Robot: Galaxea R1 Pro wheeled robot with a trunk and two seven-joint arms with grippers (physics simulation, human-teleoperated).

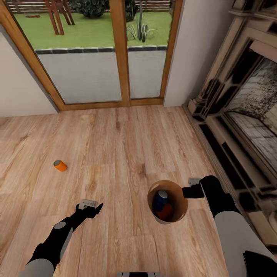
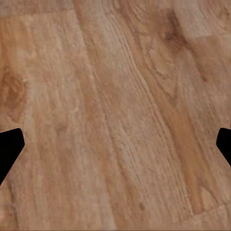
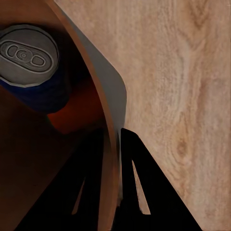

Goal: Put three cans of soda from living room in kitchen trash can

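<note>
right gripper (image 1: 187,191) pinches the bin (image 1: 181,215) rim, two cans inside — left gripper (image 1: 92,206), open and empty, should next reach the orange can (image 1: 60,165).

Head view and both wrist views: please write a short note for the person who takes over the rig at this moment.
Right end effector: shut on the rim of the trash can, one finger inside the wall, one outside.
Left end effector: open and empty, above bare wood floor.
In the trash can: the dark blue can and one orange can.
The other orange can stands upright on the floor, ahead and to the left of the left end effector.
Done: two of three cans binned. Left: pick up the last orange can, put it in, and bring the trash can to the kitchen.
</note>
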